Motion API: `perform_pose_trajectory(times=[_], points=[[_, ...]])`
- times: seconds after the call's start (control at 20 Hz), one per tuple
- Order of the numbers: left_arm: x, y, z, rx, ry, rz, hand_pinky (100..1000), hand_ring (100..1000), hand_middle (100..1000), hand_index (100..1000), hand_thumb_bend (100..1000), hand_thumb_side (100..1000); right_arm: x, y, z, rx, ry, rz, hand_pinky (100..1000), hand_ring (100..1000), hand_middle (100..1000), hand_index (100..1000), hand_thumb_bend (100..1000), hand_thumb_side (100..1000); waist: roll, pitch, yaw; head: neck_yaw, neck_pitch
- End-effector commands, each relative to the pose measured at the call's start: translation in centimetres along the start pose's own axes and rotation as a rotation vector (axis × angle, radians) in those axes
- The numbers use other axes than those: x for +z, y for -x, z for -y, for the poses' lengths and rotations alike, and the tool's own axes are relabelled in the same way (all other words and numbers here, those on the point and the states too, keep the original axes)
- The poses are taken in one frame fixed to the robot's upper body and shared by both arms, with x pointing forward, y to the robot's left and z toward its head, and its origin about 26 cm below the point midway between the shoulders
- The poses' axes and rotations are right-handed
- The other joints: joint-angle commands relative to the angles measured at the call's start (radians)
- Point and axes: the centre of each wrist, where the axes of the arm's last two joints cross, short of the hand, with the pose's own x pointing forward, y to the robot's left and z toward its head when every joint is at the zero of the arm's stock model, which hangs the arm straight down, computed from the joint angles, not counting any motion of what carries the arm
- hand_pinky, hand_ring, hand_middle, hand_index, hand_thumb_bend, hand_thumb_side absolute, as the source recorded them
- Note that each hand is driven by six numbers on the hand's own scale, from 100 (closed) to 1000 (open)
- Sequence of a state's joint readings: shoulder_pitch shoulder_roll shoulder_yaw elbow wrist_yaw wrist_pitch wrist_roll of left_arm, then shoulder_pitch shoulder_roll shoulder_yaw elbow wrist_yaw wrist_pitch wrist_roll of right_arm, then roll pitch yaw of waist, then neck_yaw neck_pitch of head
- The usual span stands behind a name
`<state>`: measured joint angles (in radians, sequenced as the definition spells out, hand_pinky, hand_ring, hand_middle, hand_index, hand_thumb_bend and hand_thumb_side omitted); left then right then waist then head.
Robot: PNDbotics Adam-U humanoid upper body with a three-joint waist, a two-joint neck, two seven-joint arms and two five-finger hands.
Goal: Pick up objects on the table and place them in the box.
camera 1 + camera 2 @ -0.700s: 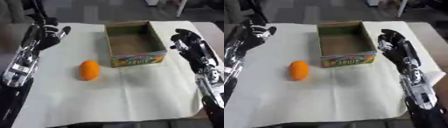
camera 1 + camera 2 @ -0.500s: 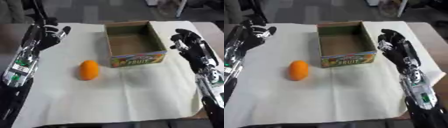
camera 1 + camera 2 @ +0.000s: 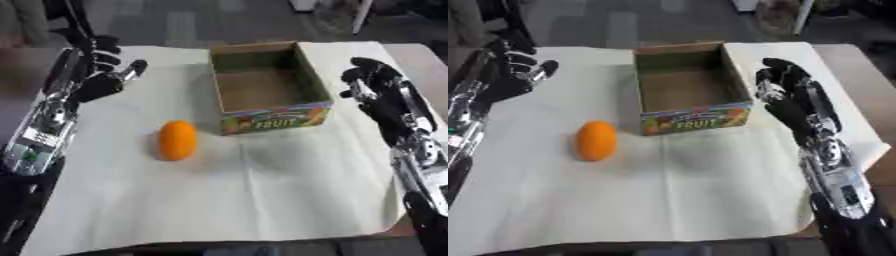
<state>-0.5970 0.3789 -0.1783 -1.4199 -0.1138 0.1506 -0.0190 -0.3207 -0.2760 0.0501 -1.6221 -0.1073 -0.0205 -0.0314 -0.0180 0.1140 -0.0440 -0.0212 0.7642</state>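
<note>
Left eye view shows the orange [image 3: 176, 140] lying mid-cloth just left of the empty fruit box [image 3: 269, 88], probably light, firm and rollable (grasp its middle), both the left hand [image 3: 103, 75] and right hand [image 3: 378, 87] empty with relaxed fingers.

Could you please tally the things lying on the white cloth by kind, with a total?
Round orange fruit: 1
Open brown cardboard box with a printed FRUIT label: 1
Total: 2

"FRUIT" on the colourful front panel of the cardboard box [image 3: 276, 118].
</note>
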Motion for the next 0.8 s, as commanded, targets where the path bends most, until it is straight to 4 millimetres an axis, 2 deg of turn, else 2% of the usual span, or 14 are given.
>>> perform_pose_trajectory(times=[0.05, 0.2, 0.25, 0.3, 0.6, 0.8], points=[[0.2, -1.7, -1.0, -0.166, 0.085, 0.052, 742, 691, 676, 804, 593, 278, -0.4, -1.0, 0.6, 0.017, 0.004, 0.030, 623, 767, 637, 802, 100, 341, 0.002, -0.015, -0.003, -0.001, 0.006], [0.5, -2.6, -0.8, -0.311, 0.187, 0.065, 736, 692, 680, 808, 615, 268, -0.4, -1.0, 0.6, 0.018, 0.002, 0.029, 623, 768, 637, 802, 100, 341, 0.004, -0.016, -0.004, 0.000, 0.006], [0.6, -2.9, -0.6, -0.354, 0.220, 0.065, 732, 691, 678, 809, 733, 221, -0.4, -1.0, 0.6, 0.018, 0.002, 0.030, 623, 768, 637, 802, 100, 340, 0.004, -0.016, -0.004, 0.001, 0.006], [0.6, -3.0, -0.4, -0.392, 0.254, 0.064, 731, 691, 681, 809, 632, 268, -0.4, -1.0, 0.6, 0.017, 0.001, 0.030, 623, 768, 637, 802, 100, 340, 0.005, -0.016, -0.005, 0.001, 0.006], [0.7, -3.0, 1.2, -0.553, 0.437, 0.046, 714, 686, 676, 804, 686, 274, -0.4, -1.0, 0.5, 0.018, -0.002, 0.029, 623, 768, 637, 802, 100, 341, 0.006, -0.018, -0.011, 0.004, 0.006], [0.5, -2.4, 2.1, -0.603, 0.480, 0.028, 698, 671, 662, 791, 694, 252, -0.4, -0.9, 0.5, 0.017, -0.003, 0.029, 624, 768, 637, 802, 100, 341, 0.006, -0.019, -0.014, 0.005, 0.006]])
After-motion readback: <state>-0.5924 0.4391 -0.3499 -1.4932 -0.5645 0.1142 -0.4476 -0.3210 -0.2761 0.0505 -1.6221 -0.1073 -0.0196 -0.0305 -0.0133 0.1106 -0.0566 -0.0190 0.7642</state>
